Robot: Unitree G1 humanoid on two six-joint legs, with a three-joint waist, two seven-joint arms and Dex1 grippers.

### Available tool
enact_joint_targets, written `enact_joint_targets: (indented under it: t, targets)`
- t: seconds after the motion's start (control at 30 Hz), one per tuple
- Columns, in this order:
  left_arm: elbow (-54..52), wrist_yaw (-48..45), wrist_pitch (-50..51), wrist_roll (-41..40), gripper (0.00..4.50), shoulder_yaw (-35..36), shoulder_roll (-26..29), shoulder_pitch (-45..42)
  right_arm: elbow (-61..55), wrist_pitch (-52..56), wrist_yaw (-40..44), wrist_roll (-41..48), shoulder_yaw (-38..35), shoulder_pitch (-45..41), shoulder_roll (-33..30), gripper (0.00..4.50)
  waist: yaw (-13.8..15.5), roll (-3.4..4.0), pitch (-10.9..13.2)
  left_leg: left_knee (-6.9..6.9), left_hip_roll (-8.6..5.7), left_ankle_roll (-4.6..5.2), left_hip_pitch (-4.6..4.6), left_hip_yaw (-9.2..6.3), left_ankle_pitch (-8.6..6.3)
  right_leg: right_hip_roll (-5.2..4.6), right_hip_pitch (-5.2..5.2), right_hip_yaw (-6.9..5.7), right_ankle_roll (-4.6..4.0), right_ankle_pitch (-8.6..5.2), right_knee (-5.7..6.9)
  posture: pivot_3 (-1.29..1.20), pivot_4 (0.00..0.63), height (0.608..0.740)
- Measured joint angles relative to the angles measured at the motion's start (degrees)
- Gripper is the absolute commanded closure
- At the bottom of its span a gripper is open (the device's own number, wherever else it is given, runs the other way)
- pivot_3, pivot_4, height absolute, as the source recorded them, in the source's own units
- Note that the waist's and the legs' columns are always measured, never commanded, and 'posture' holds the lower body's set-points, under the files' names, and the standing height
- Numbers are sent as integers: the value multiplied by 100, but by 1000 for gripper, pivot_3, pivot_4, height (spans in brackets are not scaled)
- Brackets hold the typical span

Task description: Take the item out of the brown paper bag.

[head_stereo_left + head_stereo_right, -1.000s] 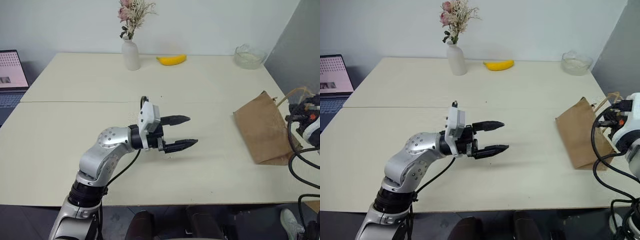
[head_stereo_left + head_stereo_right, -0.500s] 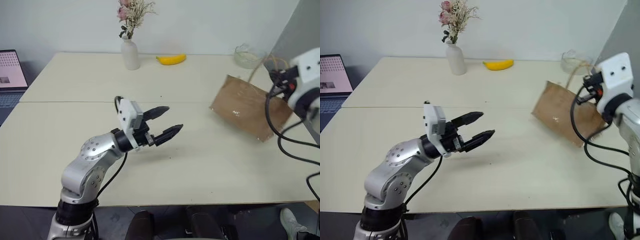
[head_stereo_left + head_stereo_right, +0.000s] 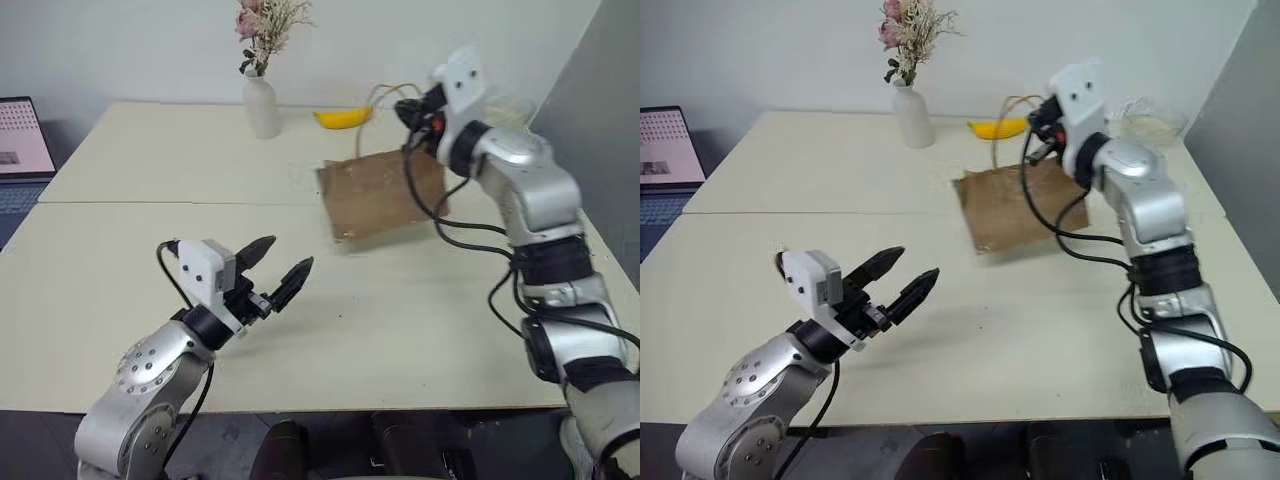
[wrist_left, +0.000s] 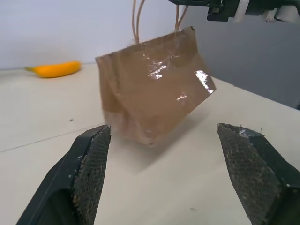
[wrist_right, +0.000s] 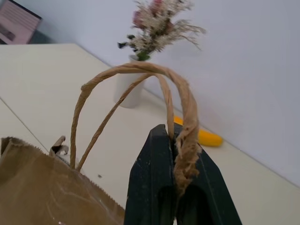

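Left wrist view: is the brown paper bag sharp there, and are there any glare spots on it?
In the left wrist view the brown paper bag looks slightly smeared at its edges, with bright glare patches on its creased face; in the right wrist view its handles are sharp, while the vase behind is soft.

brown paper bag (image 4: 150,98): creased kraft, possibly glossy patches | table (image 3: 420,330): matt, smooth

I see the bag (image 3: 380,195) hanging over the tabletop (image 3: 130,160) middle, tilted, from my right tool (image 5: 177,140). Behind it, near the far edge, lies the banana (image 3: 342,119), the vase (image 3: 262,108) to its left. My left tool (image 3: 277,272) hovers near the front edge.
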Motion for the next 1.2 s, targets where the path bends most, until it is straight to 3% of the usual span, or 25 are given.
enact_joint_targets:
  t: [0.27,0.47,0.8,1.2]
  targets:
    - [-231,615,-242,165,701,676,-181,399,2908,-1403,-190,-517,69,-1271,1399,4458,-9,0,0,3,0,0,0,-1,0,-2,-4,-4,-5,1,10,0,150,740]
    - [-229,576,-370,172,701,1042,-109,707,4086,-2006,-435,-630,-69,-1539,1782,4458,-6,0,0,3,-2,0,-18,1,0,-5,-15,-3,-30,16,1,0,150,740]
    - [-121,466,-570,201,701,1286,81,697,4163,-2098,-342,-671,-262,-1524,1889,4458,-14,-1,0,5,0,0,-47,4,1,-3,-67,0,-32,17,31,0,150,740]
    - [92,318,-600,232,701,1279,268,589,2204,-928,106,-686,-266,-661,1486,4458,-10,-2,-1,8,0,0,-51,4,1,-2,-73,0,-30,17,38,0,150,740]
